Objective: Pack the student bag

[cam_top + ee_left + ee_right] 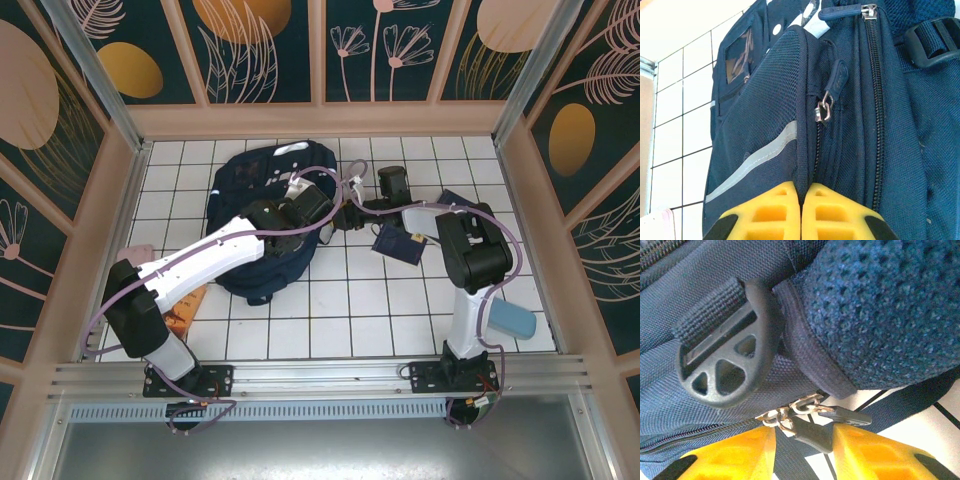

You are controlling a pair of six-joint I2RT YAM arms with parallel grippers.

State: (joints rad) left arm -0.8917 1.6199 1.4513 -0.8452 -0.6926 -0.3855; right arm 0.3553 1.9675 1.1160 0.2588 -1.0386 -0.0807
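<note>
**Inspector A:** Where do we find the student bag [238, 182]?

**Inspector B:** We record it lying on the white tiled counter [400, 310]. Both arms reach in to it, the left across its top and the right from its right side. A flat navy book [398, 243] lies on the tiles just to the right of the bag, apart from it.

**Inspector A:** State of the left end effector [801, 190]?

**Inspector B:** Closed. We see its yellow fingers [765, 212] pressed together at the bag's piped seam, beside the grey stripe [765, 150]. A zip slider [827, 107] hangs on the bag just beyond the tips. We cannot tell whether fabric is pinched between them.

**Inspector A:** And the right end effector [804, 436]?

**Inspector B:** Its fingers stand apart, at the bag's lower edge. The dark zip pulls [847, 416] with their metal rings lie in the gap. One tab touches the right-hand finger, but we see no clamp on it from both sides. A black plastic buckle [727, 365] on a webbing strap sits on the bag just above the tips.
</note>
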